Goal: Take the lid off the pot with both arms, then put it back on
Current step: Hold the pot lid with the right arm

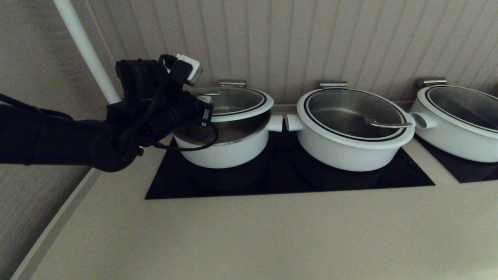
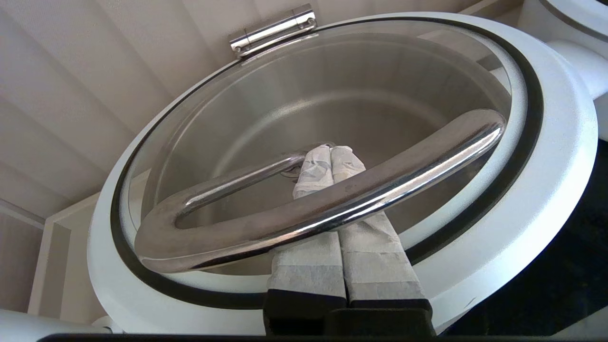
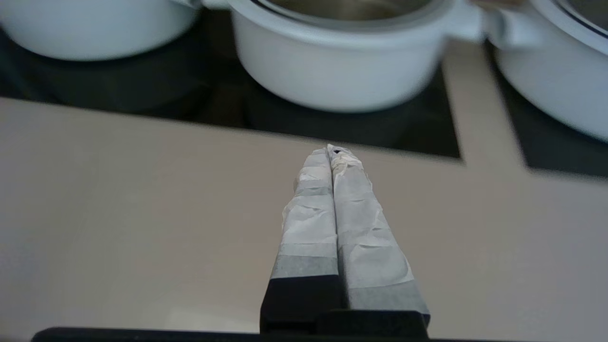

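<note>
The pot (image 1: pixel 225 151) is the left one on the black cooktop. Its lid (image 1: pixel 237 102) is tilted, with the front edge raised off the pot and the back edge by a steel hinge. My left gripper (image 2: pixel 331 151) is shut, and its taped fingers (image 2: pixel 308 259) pass under the lid's steel loop handle (image 2: pixel 266 228) without clamping it. In the head view the fingertips show just past the left wrist (image 1: pixel 155 105). My right gripper (image 3: pixel 333 152) is shut and empty above the bare counter in front of the pots, out of the head view. The pot shows in the right wrist view (image 3: pixel 95 28).
Two wider white pots with lids (image 1: pixel 352 128) (image 1: pixel 459 120) stand to the right. The black cooktop (image 1: pixel 288 179) lies under the left two. A white pole (image 1: pixel 87 50) rises at the back left. The beige counter (image 1: pixel 249 237) runs in front, with the ribbed wall behind.
</note>
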